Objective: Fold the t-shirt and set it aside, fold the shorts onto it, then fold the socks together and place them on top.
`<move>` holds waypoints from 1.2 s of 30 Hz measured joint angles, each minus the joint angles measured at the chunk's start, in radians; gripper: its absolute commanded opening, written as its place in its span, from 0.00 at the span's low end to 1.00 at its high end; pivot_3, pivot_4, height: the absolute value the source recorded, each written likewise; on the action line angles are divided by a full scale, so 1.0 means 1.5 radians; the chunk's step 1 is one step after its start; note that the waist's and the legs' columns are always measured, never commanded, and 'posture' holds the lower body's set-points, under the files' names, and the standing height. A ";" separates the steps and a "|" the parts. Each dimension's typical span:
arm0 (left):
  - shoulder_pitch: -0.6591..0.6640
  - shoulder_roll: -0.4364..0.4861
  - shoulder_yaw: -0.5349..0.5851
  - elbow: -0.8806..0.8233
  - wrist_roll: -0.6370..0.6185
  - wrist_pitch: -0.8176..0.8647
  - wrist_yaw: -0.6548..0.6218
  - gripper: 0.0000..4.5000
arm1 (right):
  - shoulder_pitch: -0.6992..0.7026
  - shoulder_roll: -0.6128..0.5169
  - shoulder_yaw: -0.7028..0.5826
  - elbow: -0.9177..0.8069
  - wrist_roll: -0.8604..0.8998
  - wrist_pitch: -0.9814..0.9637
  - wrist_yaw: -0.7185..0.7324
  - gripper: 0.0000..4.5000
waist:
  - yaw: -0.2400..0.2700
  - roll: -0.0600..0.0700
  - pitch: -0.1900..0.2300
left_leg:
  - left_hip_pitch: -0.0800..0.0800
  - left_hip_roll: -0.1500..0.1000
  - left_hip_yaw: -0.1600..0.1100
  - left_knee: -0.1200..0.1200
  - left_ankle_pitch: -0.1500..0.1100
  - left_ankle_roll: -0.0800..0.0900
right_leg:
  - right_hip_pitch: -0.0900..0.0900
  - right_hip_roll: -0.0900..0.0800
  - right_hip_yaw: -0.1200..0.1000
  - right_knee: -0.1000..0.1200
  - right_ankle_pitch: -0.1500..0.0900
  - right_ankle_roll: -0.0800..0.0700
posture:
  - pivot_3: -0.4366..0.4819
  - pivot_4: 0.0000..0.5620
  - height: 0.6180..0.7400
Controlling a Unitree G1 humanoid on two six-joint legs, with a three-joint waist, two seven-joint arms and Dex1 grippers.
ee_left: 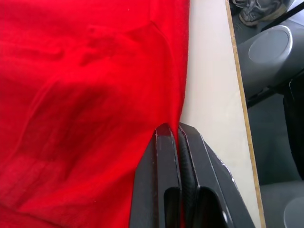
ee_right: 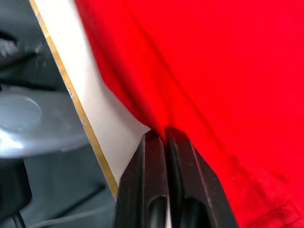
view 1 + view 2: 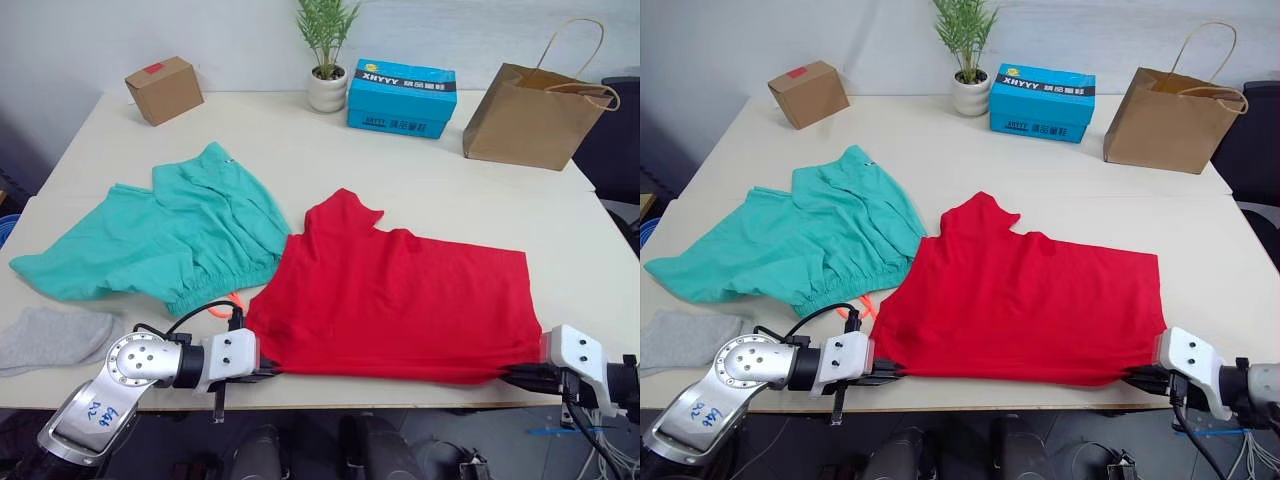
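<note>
The red t-shirt lies folded over on the near half of the cream table, its near edge running along the table's front edge and 1 sleeve pointing toward the far side. The left claw is clamped on the shirt's near left corner; the left wrist view shows its 2 black fingers pressed together with red cloth pinched between them. The right claw is clamped on the near right corner, its fingers likewise together on the hem, just over the table's edge.

The teal shorts lie spread out to the left of the shirt, touching it, the gathered waistband facing the near side and the neon orange drawstring poking out beside the shirt's left edge. The grey socks lie at the near left corner, just beside the shorts.

Along the far edge stand a small cardboard box, a potted plant, a blue carton and a brown paper bag.
</note>
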 measured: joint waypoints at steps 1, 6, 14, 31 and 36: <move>0.002 0.007 0.005 -0.001 -0.009 0.007 -0.006 0.21 | 0.005 0.000 -0.001 0.001 0.003 0.005 0.003 0.27 | 0.000 0.000 0.000 | 0.000 0.000 0.000 0.000 0.000 0.000 | 0.000 0.000 0.000 0.000 0.000 0.000 | 0.48 0.27 1.00; -0.029 0.029 0.095 -0.002 -0.107 0.087 -0.028 0.56 | 0.045 0.009 -0.082 -0.023 0.075 0.080 0.037 0.65 | 0.000 0.000 0.000 | 0.000 0.000 -0.001 0.000 -0.001 0.001 | 0.000 0.000 0.000 0.000 0.000 0.000 | 0.48 0.27 1.00; -0.146 0.119 0.184 0.092 -0.231 0.260 -0.087 0.99 | 0.073 -0.021 -0.237 -0.067 0.215 0.304 0.072 1.00 | 0.002 0.000 0.000 | 0.000 0.000 -0.001 0.000 -0.002 0.003 | 0.000 0.000 -0.001 0.000 0.000 0.000 | 0.48 0.27 1.00; -0.819 -0.247 -0.064 0.838 -0.005 0.180 0.004 0.99 | -0.564 0.010 0.069 0.475 -0.042 0.077 -0.130 1.00 | -0.002 -0.002 0.001 | -0.010 -0.001 0.005 0.007 0.003 0.000 | -0.011 0.000 0.002 0.006 0.001 0.003 | 0.48 0.27 1.00; -0.886 -0.312 -0.052 1.035 0.050 0.101 0.044 0.99 | -0.664 0.019 0.133 0.620 -0.100 0.066 -0.135 1.00 | -0.007 -0.002 0.001 | -0.010 -0.001 0.008 0.007 0.003 0.000 | -0.014 0.001 0.004 0.008 0.001 0.003 | 0.48 0.27 1.00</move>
